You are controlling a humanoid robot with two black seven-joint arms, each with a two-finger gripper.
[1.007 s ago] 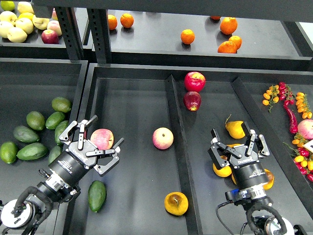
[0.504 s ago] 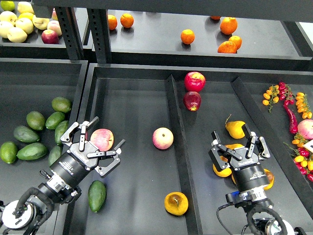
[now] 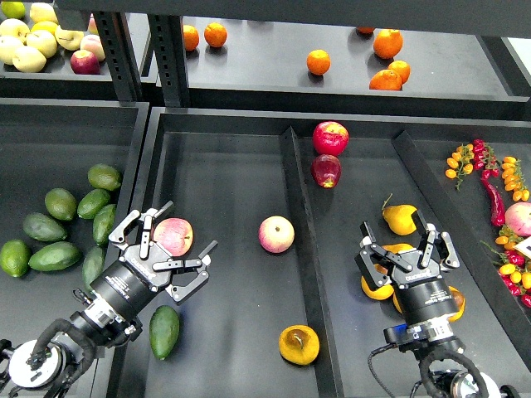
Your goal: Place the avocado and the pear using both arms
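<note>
Avocado (image 3: 164, 332) lying loose on the dark floor of the middle tray (image 3: 224, 182), near its front-left corner, long axis roughly upright in the head view with a slight lean to the right at the top; just below and right of the left gripper (image 3: 170, 254), close beside that arm's wrist rather than between the fingers; left gripper spread wide, nothing pinched, a pink apple (image 3: 173, 235) showing in the gap between its fingers, contact not clear; clearly the nearer arm for this fruit, though probably needing to draw back and down to bring the open fingers over it, and best closed across the short axis. Pear (image 3: 299, 344) resting upright-ish on the same tray floor, tight against the central divider (image 3: 309, 274), dark blotch facing up; left of and below the right gripper (image 3: 406, 253), across the divider from it; right gripper parted, holding nothing, poised above yellow-orange fruit (image 3: 377, 286) in the right tray; nearer arm for the pear, with the divider wall likely crowding one finger. Second pink apple (image 3: 276, 234) well apart toward mid-tray; more avocados (image 3: 58, 220) heaped in the left bin; bare tray floor all round both targets.
</note>
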